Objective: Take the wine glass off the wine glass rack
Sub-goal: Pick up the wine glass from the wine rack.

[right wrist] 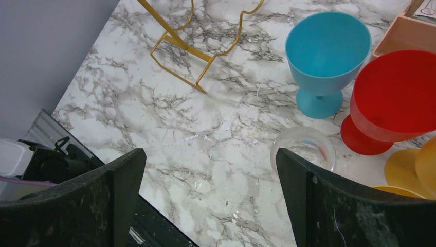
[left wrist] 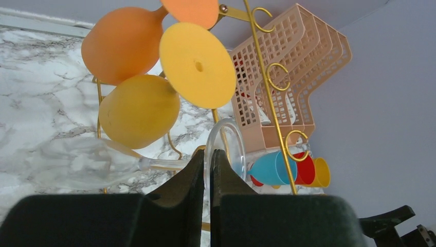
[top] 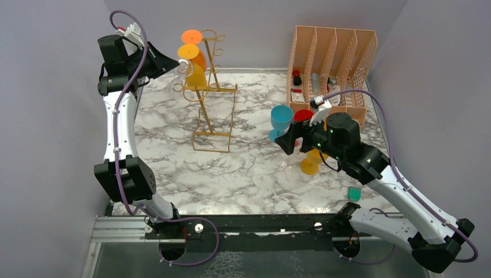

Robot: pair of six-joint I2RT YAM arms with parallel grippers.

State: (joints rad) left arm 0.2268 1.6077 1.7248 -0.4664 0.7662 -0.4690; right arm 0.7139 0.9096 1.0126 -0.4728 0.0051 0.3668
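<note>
**Left arm at the rack.** The left arm is stretched far up the table's left side, with the wrist turned right toward the tall gold wire wine glass rack (top: 204,113). The left gripper (left wrist: 207,154) is pinched on the round foot of the clear stemmed wine glass (left wrist: 77,164). That glass is hung upside down on the rack, in front of the orange plastic goblet (left wrist: 121,43) and the yellow plastic goblet (left wrist: 139,110). The right gripper (right wrist: 208,157) is held spread wide over the white marble tabletop (right wrist: 205,118).

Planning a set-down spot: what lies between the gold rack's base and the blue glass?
Only bare marble table between rack and blue glass, shown in the right wrist view.
</note>
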